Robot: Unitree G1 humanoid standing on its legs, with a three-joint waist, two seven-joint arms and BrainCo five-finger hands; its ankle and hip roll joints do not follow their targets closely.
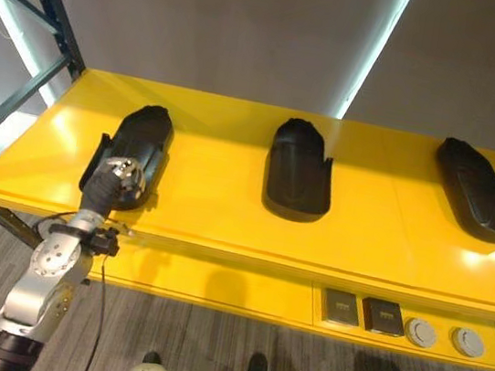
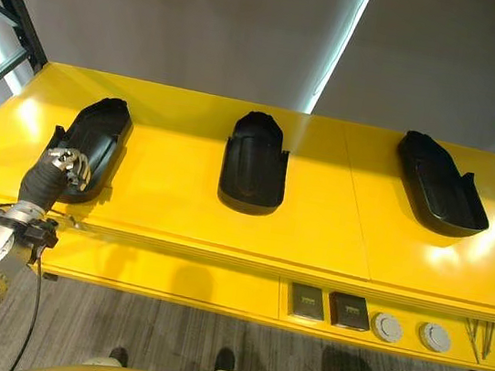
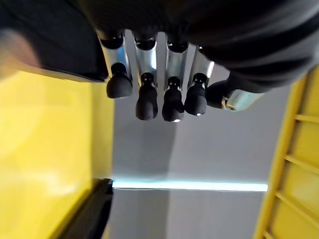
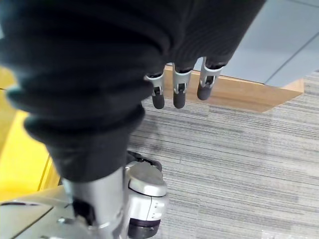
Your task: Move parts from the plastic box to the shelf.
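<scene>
The yellow shelf (image 1: 227, 201) spanned the head views and carried three black moulded parts, well apart from one another: a left part (image 2: 95, 141), a middle part (image 1: 298, 170) and a right part (image 1: 482, 191). The left robot hand (image 2: 67, 168) was at the near end of the left part; its fingers (image 3: 144, 97) appeared loosely curled and empty in its own wrist view (whether they touched the part could not be told). The right robot hand (image 4: 179, 84) hung over grey carpet (image 4: 239, 164), fingers relaxed, holding nothing. Judged step: the left hand closing at the left part. The next move called for keeping the left hand closed at the left part before opening it.
</scene>
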